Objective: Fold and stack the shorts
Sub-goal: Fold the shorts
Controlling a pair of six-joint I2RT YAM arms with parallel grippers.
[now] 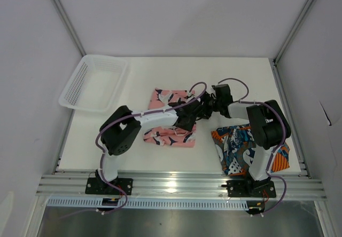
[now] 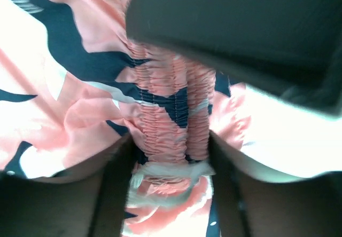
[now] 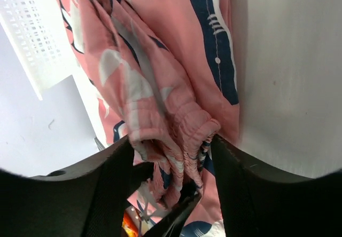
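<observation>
The pink shorts point(image 1: 166, 135) with navy-and-white shapes lie mid-table, partly lifted at their right edge. There both grippers meet: my left gripper point(image 1: 198, 110) and my right gripper point(image 1: 210, 105). In the left wrist view the gathered pink waistband point(image 2: 171, 114) fills the gap of the left gripper point(image 2: 170, 157), touching both dark fingers point(image 2: 109, 194). In the right wrist view the bunched waistband point(image 3: 176, 135) sits between the right gripper's closing fingers, not yet pinched. The printed blue, orange and grey shorts point(image 1: 240, 147) lie folded near the right arm's base.
A white mesh basket point(image 1: 95, 82) stands at the table's back left. The table's front edge runs along the metal rail point(image 1: 176, 183). Grey walls close in the left, back and right sides.
</observation>
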